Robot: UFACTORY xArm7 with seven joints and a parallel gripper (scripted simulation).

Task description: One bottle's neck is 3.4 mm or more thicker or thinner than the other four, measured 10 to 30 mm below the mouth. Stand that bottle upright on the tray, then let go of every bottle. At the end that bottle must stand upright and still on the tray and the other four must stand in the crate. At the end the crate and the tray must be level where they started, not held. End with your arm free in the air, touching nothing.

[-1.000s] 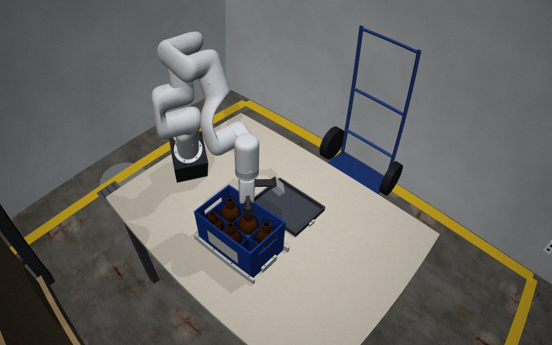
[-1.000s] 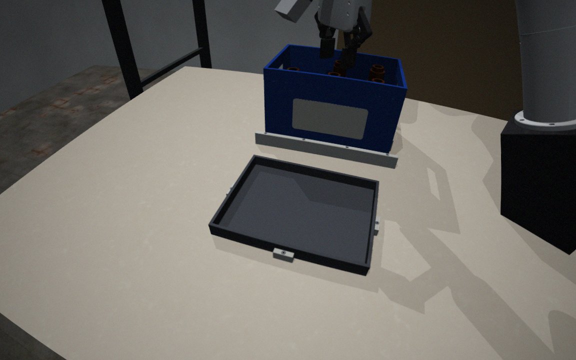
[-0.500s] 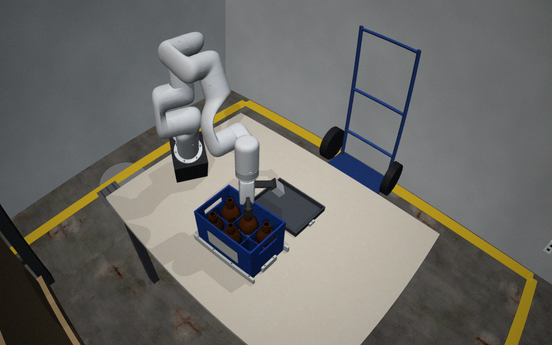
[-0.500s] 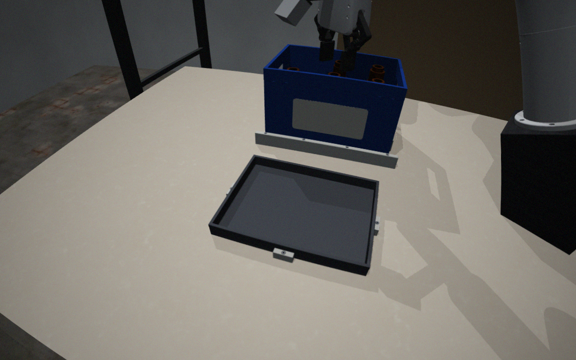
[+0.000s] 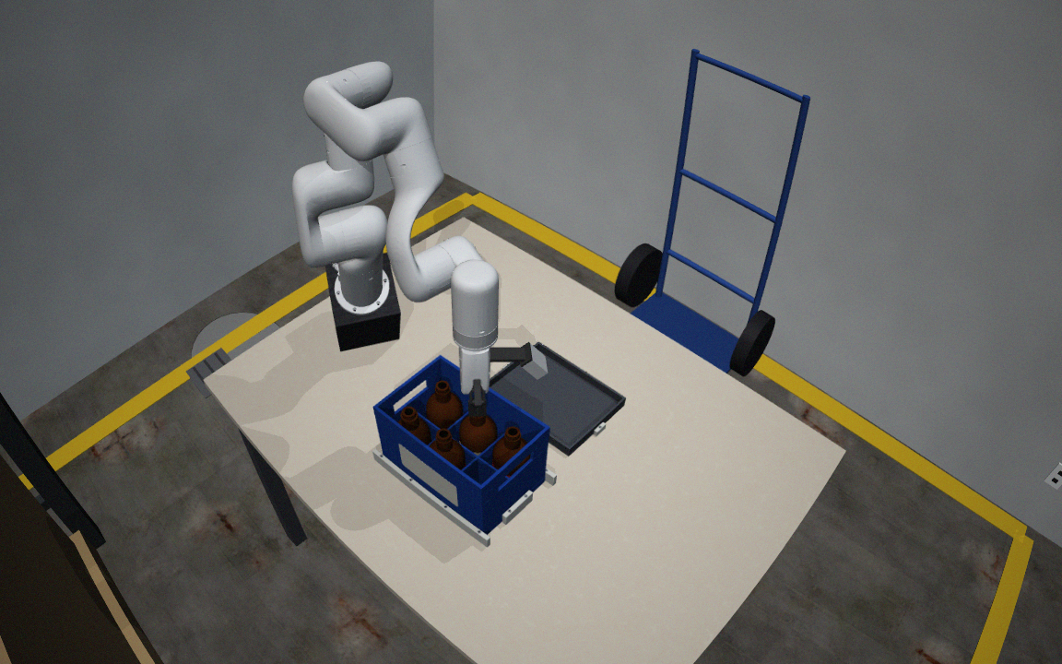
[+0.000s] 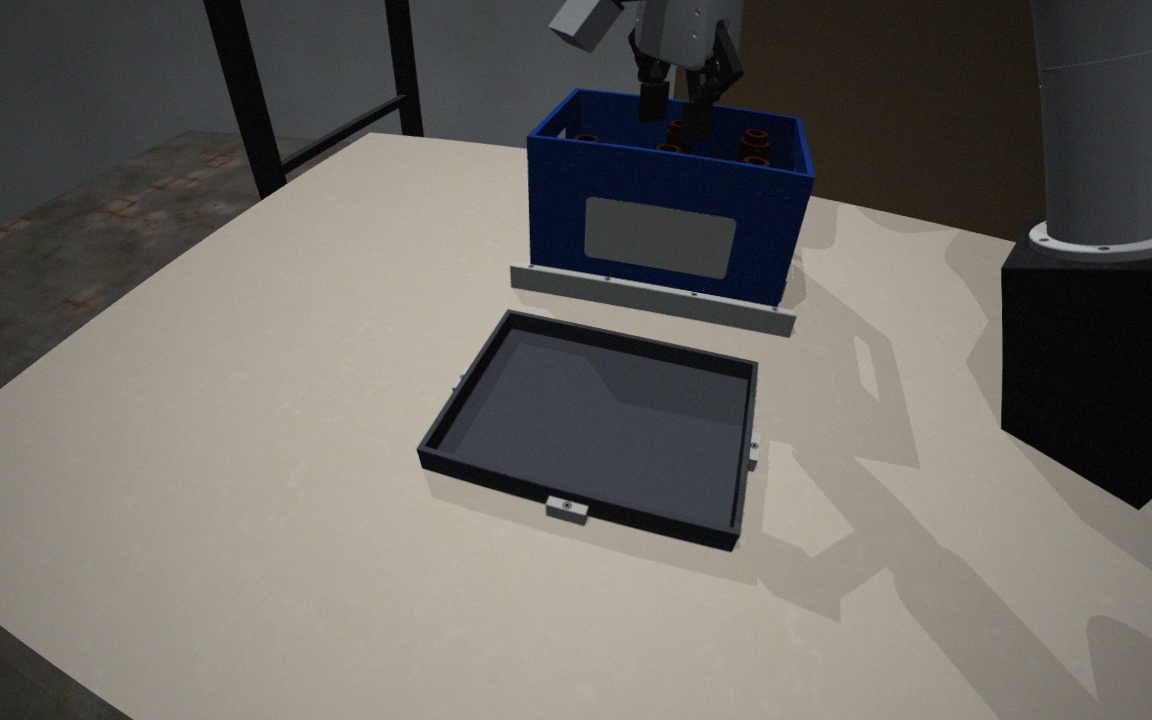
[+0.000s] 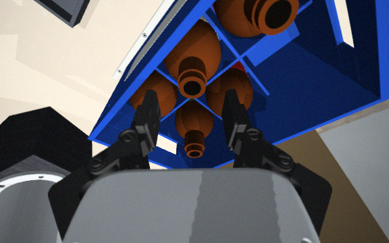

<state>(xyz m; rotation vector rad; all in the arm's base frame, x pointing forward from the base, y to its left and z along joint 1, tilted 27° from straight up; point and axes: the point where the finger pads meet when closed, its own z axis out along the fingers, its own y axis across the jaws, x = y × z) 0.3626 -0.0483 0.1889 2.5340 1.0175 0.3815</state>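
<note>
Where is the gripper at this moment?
The open gripper hangs at the top of the blue crate, its fingers either side of one brown bottle's neck, touching nothing.

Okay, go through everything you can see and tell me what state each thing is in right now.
Gripper: open, holding nothing, fingers lowered among the bottle necks.
Bottles: five, upright in the crate.
Crate: level on the table.
Tray: level, nothing on it.
Hand truck: upright by the wall.
</note>
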